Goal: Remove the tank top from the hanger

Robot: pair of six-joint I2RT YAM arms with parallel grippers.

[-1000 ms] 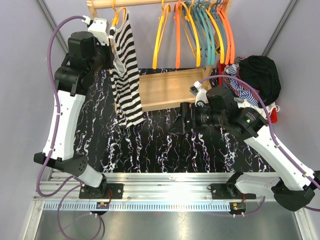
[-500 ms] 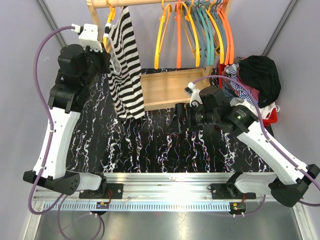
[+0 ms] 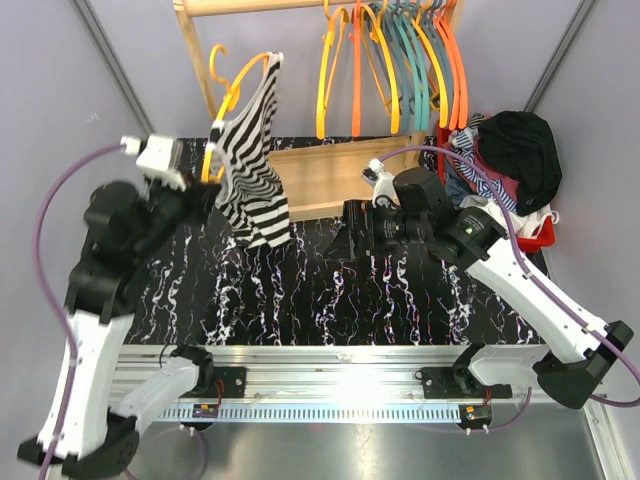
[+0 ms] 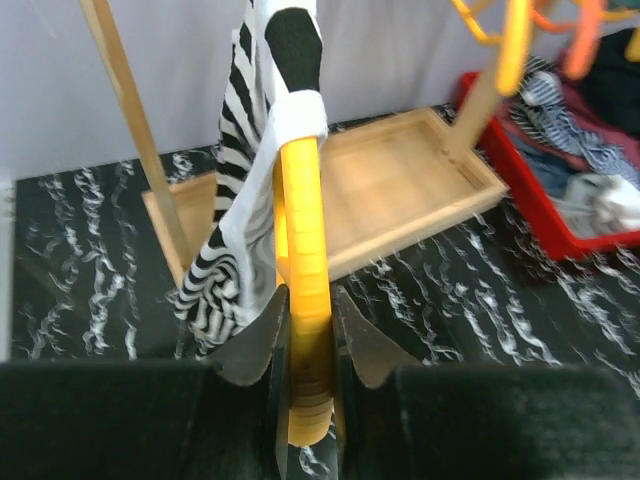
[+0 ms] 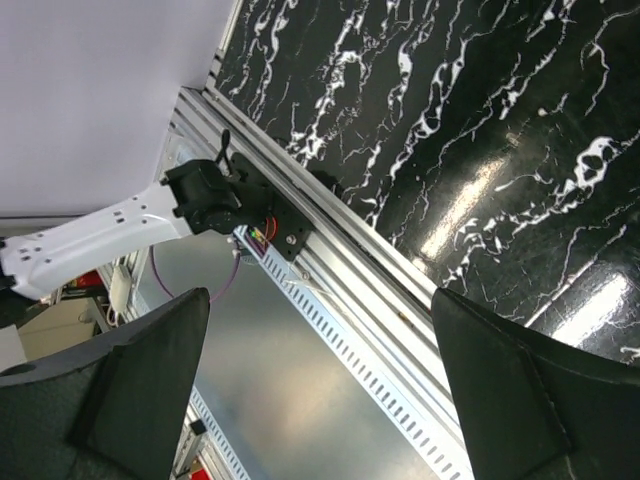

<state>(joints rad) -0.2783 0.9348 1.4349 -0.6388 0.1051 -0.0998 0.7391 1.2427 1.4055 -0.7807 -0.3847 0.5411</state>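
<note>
Two narrow-set jaws of the left gripper (image 4: pixel 305 335) clamp the yellow hanger (image 4: pixel 301 250) by one end. The striped top (image 3: pixel 250 170) hangs on that hanger, a strap looped over its arm. The hanger is tilted, its hook apart from the rail (image 3: pixel 270 5). The right gripper (image 3: pixel 345 235) gapes wide and empty above the table (image 3: pixel 300 290), near the top's hem.
</note>
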